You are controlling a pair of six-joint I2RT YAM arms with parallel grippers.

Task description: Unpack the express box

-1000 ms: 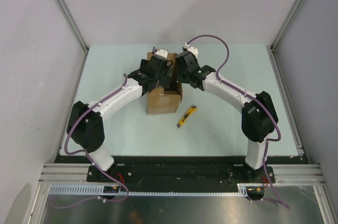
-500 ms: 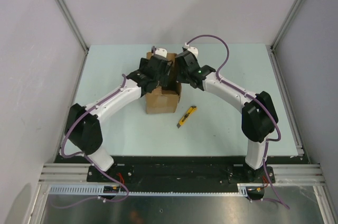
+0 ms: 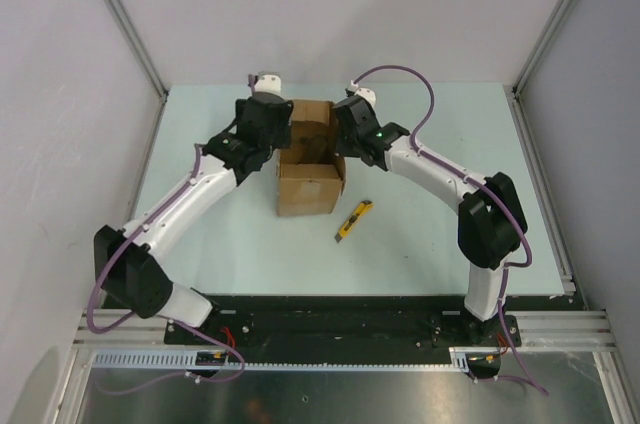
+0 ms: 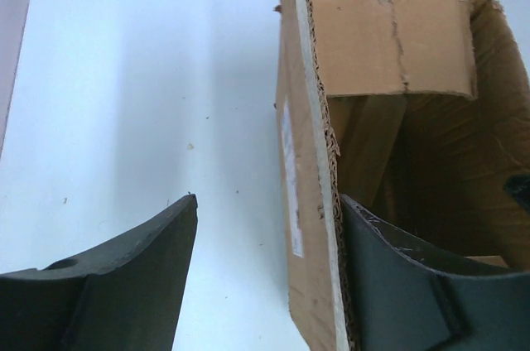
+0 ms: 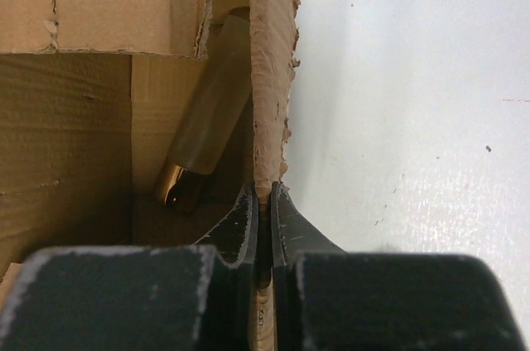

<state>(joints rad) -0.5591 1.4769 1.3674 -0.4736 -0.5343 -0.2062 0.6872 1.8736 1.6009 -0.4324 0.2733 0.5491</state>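
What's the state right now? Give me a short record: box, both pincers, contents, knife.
box: upright mid-table, top open
left pincer: open, straddling the box's left side, one jaw inside, one outside
right pincer: shut on the top edge of the box's right side
contents: tan cylinder leaning inside, not yet taken out
knife: lying on the table right of the box, apart from it, no pincer near
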